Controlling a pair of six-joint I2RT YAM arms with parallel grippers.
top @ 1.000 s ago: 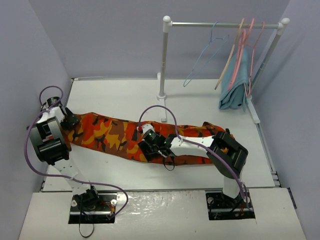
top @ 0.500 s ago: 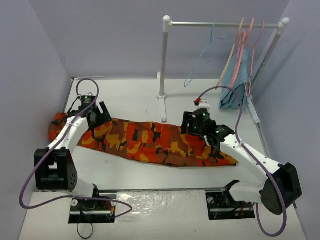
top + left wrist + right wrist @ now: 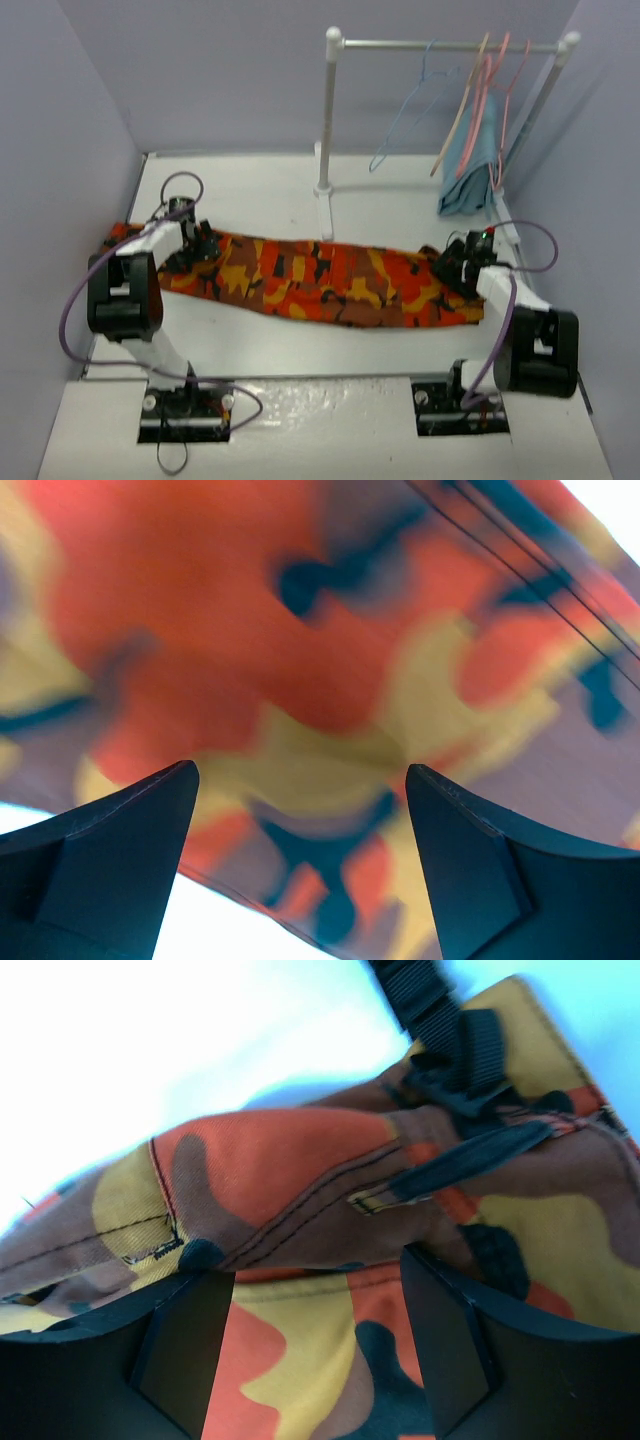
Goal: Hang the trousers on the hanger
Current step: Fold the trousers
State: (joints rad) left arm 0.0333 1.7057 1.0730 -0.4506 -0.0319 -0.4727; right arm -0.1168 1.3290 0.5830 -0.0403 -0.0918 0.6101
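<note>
The camouflage trousers (image 3: 320, 280) lie stretched flat across the table from left to right. My left gripper (image 3: 205, 245) hovers open just over their left end; in the left wrist view the blurred print (image 3: 300, 630) fills the space past my open gripper (image 3: 300, 770), near the cloth's lower edge. My right gripper (image 3: 457, 265) rests open on the right end, its fingers (image 3: 185, 1340) spread either side of a waistband fold (image 3: 290, 1160) next to a black strap and buckle (image 3: 450, 1030). The light-blue wire hanger (image 3: 405, 120) hangs on the rail, far from both grippers.
A white rail (image 3: 440, 45) on two posts stands at the back right, one post base (image 3: 325, 215) touching the trousers' far edge. It also carries a tan wooden hanger (image 3: 460, 110), pink hangers (image 3: 500, 100) and a teal cloth (image 3: 470, 170). Grey walls enclose the table (image 3: 300, 345).
My right gripper has swept from the trousers' middle to their right end. My left gripper has moved right, in from the tip of the left end. The trousers now lie longer and flatter.
</note>
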